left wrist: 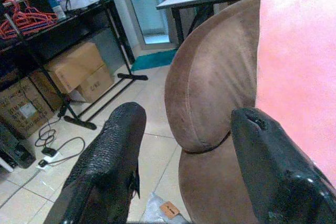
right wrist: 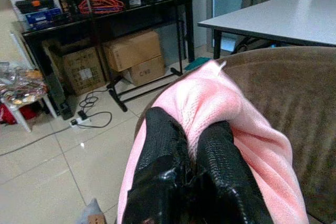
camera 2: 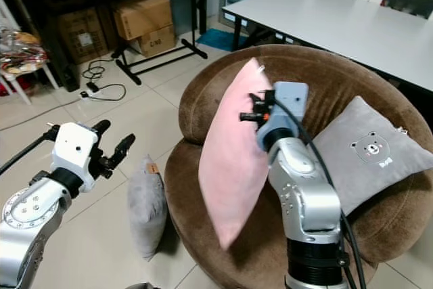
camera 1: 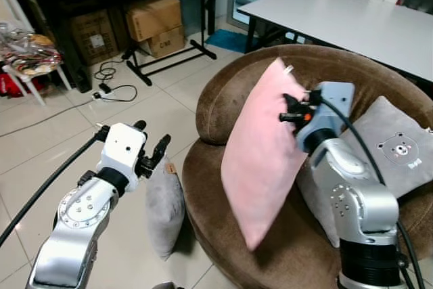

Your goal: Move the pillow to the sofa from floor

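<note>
Pillow (camera 1: 260, 153) in pink hangs from my right gripper (camera 1: 292, 109), whose jaws are clamped together on a fold of its upper edge; it dangles upright over the seat of the round brown sofa (camera 1: 223, 103), its lower corner close to the cushion but, as far as I can tell, not resting there. My left gripper (camera 1: 150, 148) hovers beside the sofa with its jaws apart and empty, above a grey pillow (camera 1: 164, 208) leaning on the floor against the sofa's side.

I judge the pinch thin: only a small bunch of fabric sits between my fingers (right wrist: 163, 156), so a swing could pull it free, and releasing here might let the pillow topple forward over the sofa's front rim onto the floor.

A grey cushion (camera 1: 396, 150) on the seat bears a bear face with small lettering too tiny to read. The small print on the cardboard box labels is also unreadable.
</note>
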